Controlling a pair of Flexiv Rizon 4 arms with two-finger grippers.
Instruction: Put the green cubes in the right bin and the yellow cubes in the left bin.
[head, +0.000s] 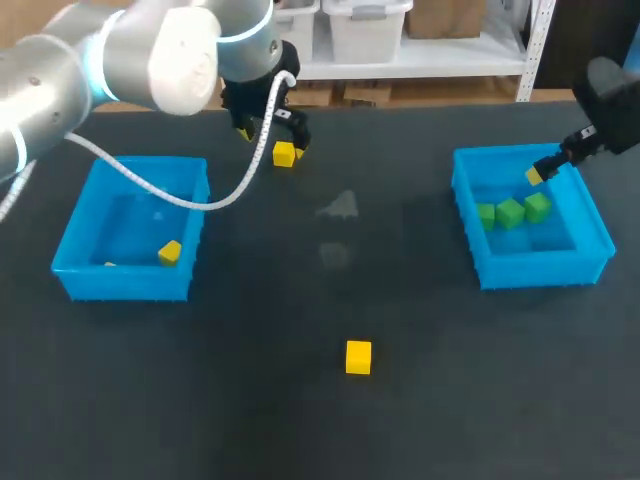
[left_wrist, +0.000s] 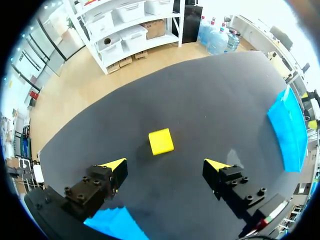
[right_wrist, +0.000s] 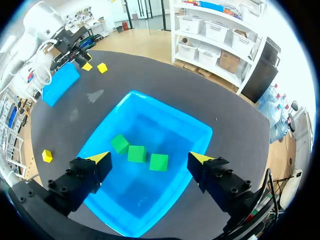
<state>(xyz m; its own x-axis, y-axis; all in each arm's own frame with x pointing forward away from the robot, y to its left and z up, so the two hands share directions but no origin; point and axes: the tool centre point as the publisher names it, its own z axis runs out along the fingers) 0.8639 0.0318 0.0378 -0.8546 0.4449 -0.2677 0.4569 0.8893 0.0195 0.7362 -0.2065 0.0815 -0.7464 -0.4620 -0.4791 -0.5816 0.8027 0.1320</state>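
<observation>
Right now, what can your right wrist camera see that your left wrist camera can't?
Only the right wrist view shows three green cubes inside the right bin and a lone yellow cube on the table. Only the left wrist view shows the left gripper open, nothing between its fingers. Both show the left bin, the right bin and another yellow cube ahead of that gripper.

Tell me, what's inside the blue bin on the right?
Three green cubes sit in a row on the right bin's floor; nothing else shows. The open right gripper hangs over it, and its fingers cover one corner and part of a side in the wrist view.
</observation>
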